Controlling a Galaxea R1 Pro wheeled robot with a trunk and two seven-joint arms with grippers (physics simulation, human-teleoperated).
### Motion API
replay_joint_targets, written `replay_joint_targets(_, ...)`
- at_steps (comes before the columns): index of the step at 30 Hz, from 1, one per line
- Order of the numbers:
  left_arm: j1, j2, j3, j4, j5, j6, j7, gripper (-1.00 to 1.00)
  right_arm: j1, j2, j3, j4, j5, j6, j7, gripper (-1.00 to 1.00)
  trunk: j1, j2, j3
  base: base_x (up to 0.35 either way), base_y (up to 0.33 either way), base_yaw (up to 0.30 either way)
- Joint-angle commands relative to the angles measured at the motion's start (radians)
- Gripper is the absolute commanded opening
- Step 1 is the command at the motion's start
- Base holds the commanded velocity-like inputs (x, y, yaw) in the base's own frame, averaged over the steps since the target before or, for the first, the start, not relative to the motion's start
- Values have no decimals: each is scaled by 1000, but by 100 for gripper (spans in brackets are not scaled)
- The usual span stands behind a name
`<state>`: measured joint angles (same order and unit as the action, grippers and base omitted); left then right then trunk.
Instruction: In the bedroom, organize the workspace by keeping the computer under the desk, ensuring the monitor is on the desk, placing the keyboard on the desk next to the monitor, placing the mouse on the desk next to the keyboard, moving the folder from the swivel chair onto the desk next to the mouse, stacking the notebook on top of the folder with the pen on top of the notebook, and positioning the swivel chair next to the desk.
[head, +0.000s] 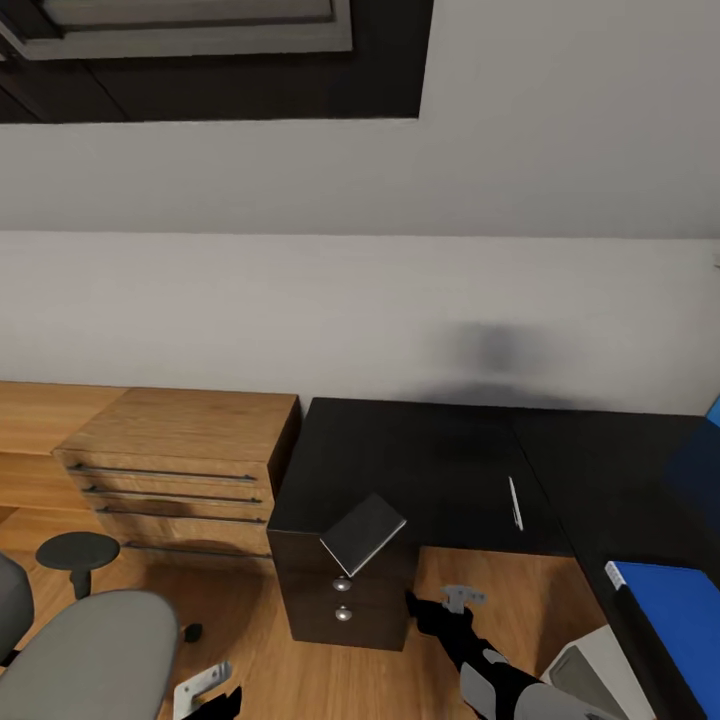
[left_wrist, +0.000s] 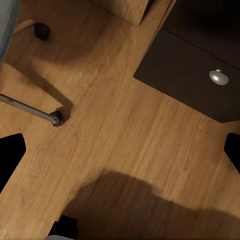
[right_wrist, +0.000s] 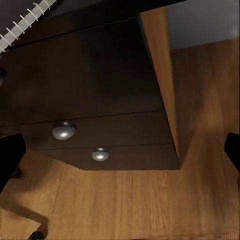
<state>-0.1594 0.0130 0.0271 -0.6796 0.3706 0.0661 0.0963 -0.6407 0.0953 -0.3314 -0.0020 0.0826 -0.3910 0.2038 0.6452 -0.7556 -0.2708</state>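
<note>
The black desk (head: 440, 450) stands against the wall, its drawer unit (head: 345, 600) below the left end. A grey notebook (head: 362, 530) lies tilted over the desk's front edge above the drawers; its spiral binding (right_wrist: 25, 24) shows in the right wrist view. A thin pale pen (head: 515, 503) lies on the top. The blue folder (head: 675, 610) rests on the desk's right wing, with the pale computer (head: 585, 672) below it. The grey swivel chair (head: 90, 655) is at lower left. My right gripper (head: 440, 603) (right_wrist: 120, 152) is open, low before the drawers. My left gripper (head: 215, 695) (left_wrist: 120, 155) is open over the floor.
A light-wood drawer chest (head: 180, 460) stands left of the desk. The swivel chair's round dark armrest (head: 77, 553) is in front of it. The chair's chrome leg and castor (left_wrist: 56, 118) lie close to my left gripper. Silver drawer knobs (right_wrist: 64, 131) face my right gripper.
</note>
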Motion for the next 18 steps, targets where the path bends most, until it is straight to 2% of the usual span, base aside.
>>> replay_joint_targets(1,0,0,0,-1,10,5,4,100,-1,-6,-17,-18,-21,29,7,100,4,-8,-5,0,0,0)
replay_joint_targets(4,0,1,1,0,10,5,5,100,-1,-10,-26,-56,-57,89,22,100,16,-29,-14,0,0,0)
replay_joint_targets(5,0,1,1,1,11,5,5,100,-1,-11,-29,-85,-75,134,38,100,19,-36,-17,0,0,0)
replay_joint_targets(8,0,1,2,1,12,4,4,100,-1,-13,-34,-124,-100,208,65,100,31,-57,-27,0,0,0)
replay_joint_targets(9,0,1,2,1,12,4,4,100,-1,-14,-40,-142,-124,258,79,100,35,-64,-30,0,0,0)
replay_joint_targets(11,0,1,2,1,12,4,4,100,-1,-15,-49,-157,-154,304,93,100,42,-78,-36,0,0,0)
replay_joint_targets(12,0,1,2,1,13,4,4,100,-1,-16,-57,-170,-186,343,111,100,46,-85,-39,0,0,0)
replay_joint_targets(15,0,0,2,2,13,4,4,100,-1,-17,-64,-194,-227,389,153,100,58,-106,-48,0,0,0)
replay_joint_targets(16,0,0,2,2,13,4,4,100,-1,-17,-67,-205,-245,414,188,100,62,-113,-52,0,0,0)
replay_joint_targets(18,0,0,2,2,13,4,4,100,-1,-18,-69,-213,-257,440,223,100,69,-127,-58,0,0,0)
